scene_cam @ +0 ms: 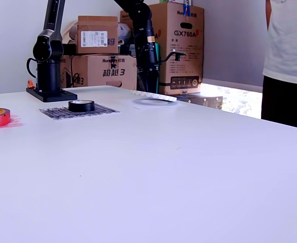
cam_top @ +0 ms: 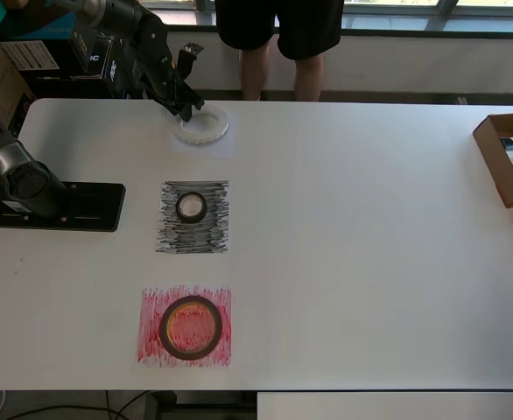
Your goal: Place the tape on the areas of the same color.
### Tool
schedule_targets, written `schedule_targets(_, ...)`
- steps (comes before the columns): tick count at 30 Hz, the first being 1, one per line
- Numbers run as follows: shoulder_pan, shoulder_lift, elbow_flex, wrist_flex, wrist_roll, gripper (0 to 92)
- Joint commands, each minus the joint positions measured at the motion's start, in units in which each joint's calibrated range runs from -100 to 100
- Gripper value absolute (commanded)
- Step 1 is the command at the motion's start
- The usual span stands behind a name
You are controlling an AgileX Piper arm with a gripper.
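On the worktop (cam_top: 370, 262), nearest the overhead view's lower edge, we note the reddish-brown tape roll (cam_top: 190, 327) lying flat within the red patch (cam_top: 185, 326). Beyond it, the small black tape roll (cam_top: 191, 207) sits centred on the black patch (cam_top: 193, 217). Farthest, the white translucent tape roll (cam_top: 202, 125) lies at the far edge; in the exterior view it appears tilted, one side raised above the white patch (scene_cam: 153, 102). The gripper (cam_top: 185, 107) bears on its far-left rim. The jaws seem to pinch that rim, though we cannot tell for certain from either view. We judge the step to be setting this roll down: lower it until flat and inside the patch outline, then part the jaws and lift straight up.
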Motion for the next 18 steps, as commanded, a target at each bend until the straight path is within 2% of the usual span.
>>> schedule_targets(1,-0.1,-0.3,0.4,0.2,-0.1,40.2)
schedule_targets(5,-0.1,-0.3,0.3,0.2,-0.1,53.0)
schedule_targets(18,-0.1,-0.9,-2.9,0.6,0.6,53.5)
